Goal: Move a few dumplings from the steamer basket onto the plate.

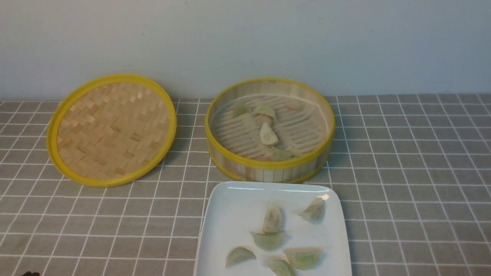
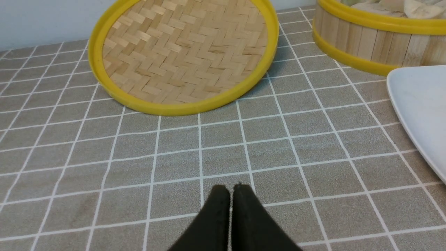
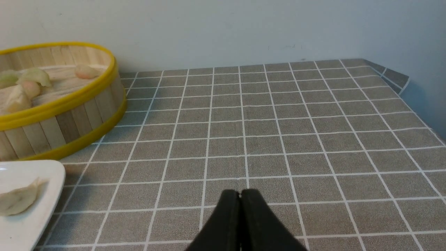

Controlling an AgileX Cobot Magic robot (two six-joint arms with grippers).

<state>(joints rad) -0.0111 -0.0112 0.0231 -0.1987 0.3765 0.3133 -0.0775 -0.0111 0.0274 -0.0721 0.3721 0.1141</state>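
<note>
The round bamboo steamer basket stands mid-table with several pale dumplings on its slatted floor. In front of it the white plate holds several more dumplings. Neither arm shows in the front view. My left gripper is shut and empty over bare cloth, near the lid and left of the plate. Over the cloth to the right of the basket and plate, my right gripper is shut and holds nothing.
The flat woven bamboo lid with a yellow rim lies left of the basket. A grey checked cloth covers the table. A pale wall rises right behind the basket and lid. The table's far right corner shows.
</note>
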